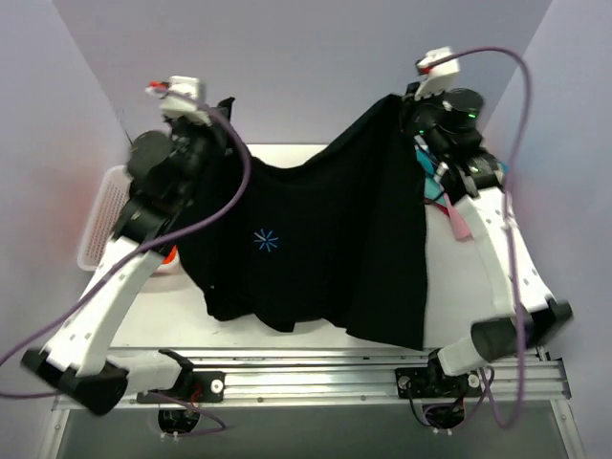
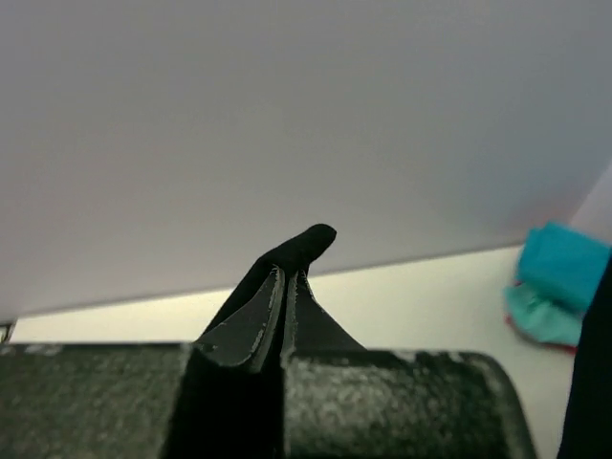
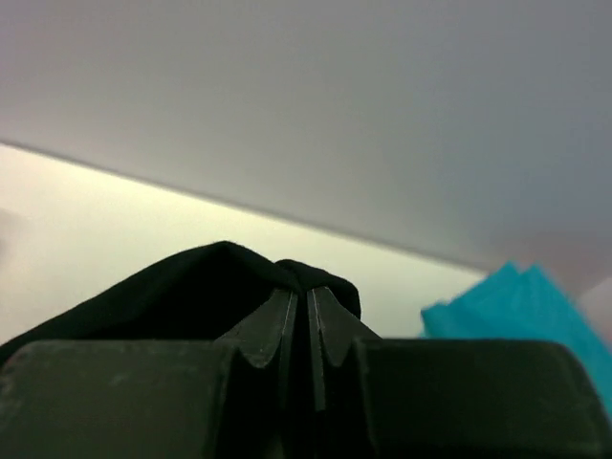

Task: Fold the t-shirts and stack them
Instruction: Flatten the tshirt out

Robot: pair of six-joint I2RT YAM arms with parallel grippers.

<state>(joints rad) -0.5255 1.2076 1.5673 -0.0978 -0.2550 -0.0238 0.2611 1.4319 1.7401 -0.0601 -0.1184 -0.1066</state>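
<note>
Found the black t-shirt [image 1: 316, 239] stretched wide between the two arms, raised above the table [image 1: 459, 306], lower hem sagging towards the near edge; noted a light-blue starburst mark [image 1: 266, 240] on the chest, turned up to the top camera. Saw one upper corner pinched in the left gripper [image 2: 287, 277], fingers pressed together on a black fold poking out past the tips; saw the other upper corner pinched in the right gripper [image 3: 301, 296], likewise clamped tight, cloth bunched over the tips. Spotted a teal t-shirt [image 2: 559, 282] on the table at the far right, beside the right arm, with a pink t-shirt [image 1: 459, 222] just by it; caught only a sliver of an orange t-shirt [image 1: 168, 256] at the left, inside the white mesh basket [image 1: 100, 215], mostly hidden behind the left arm.
</note>
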